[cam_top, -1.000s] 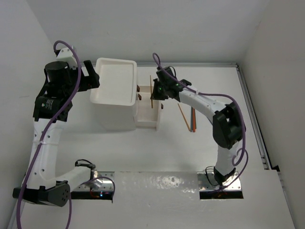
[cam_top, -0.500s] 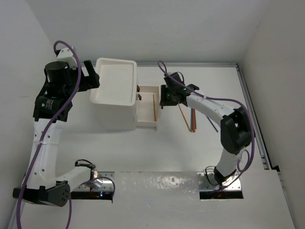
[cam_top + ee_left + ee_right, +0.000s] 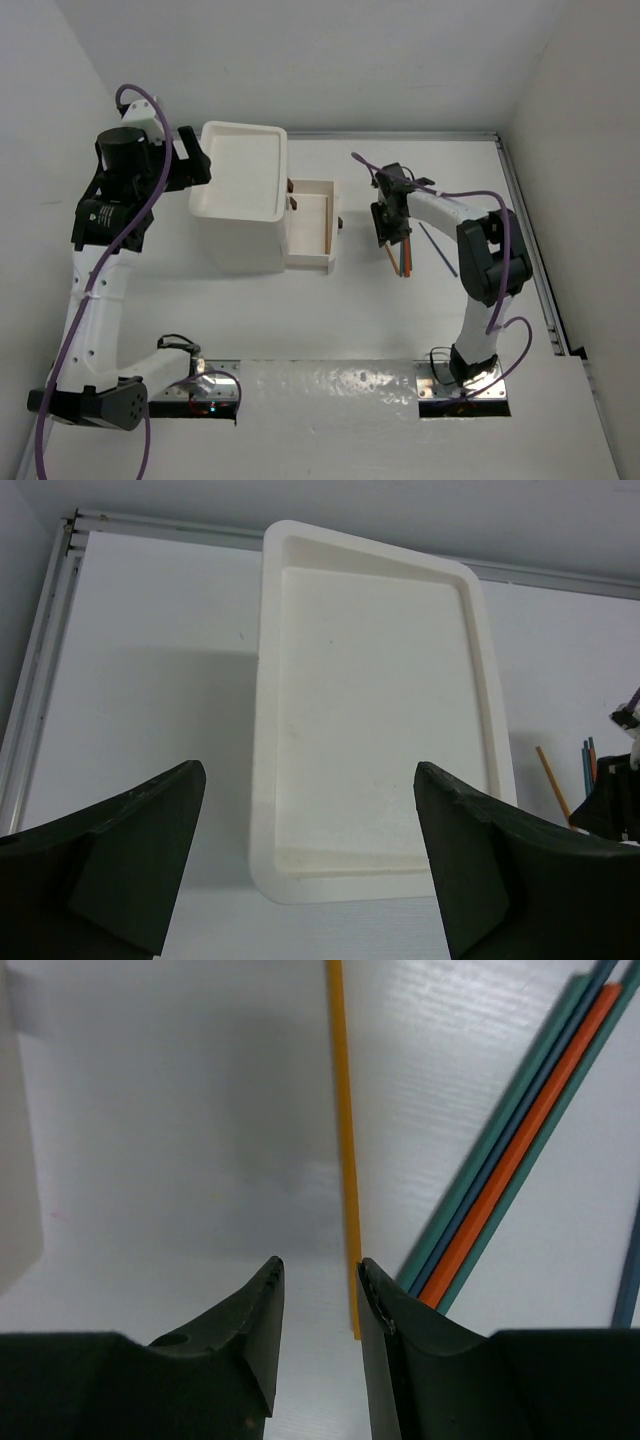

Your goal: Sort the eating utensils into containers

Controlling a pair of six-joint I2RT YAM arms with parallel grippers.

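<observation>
The white drawer unit has a tray-like top; one drawer is pulled out to the right with an orange stick lying in it. More sticks lie on the table: a yellow-orange one and a teal, blue and orange bundle, also in the top view. My right gripper hovers just over them, open and empty, the yellow-orange stick by its right finger. My left gripper is wide open and empty above the tray top.
A dark blue stick lies apart, right of the bundle. A metal rail runs along the table's right edge. White walls close the back and sides. The drawer's dark knob sticks out toward the right gripper.
The right gripper let go of the orange stick, which now lies in the open drawer, then moved right and down over the sticks on the table. The left arm barely moved.
</observation>
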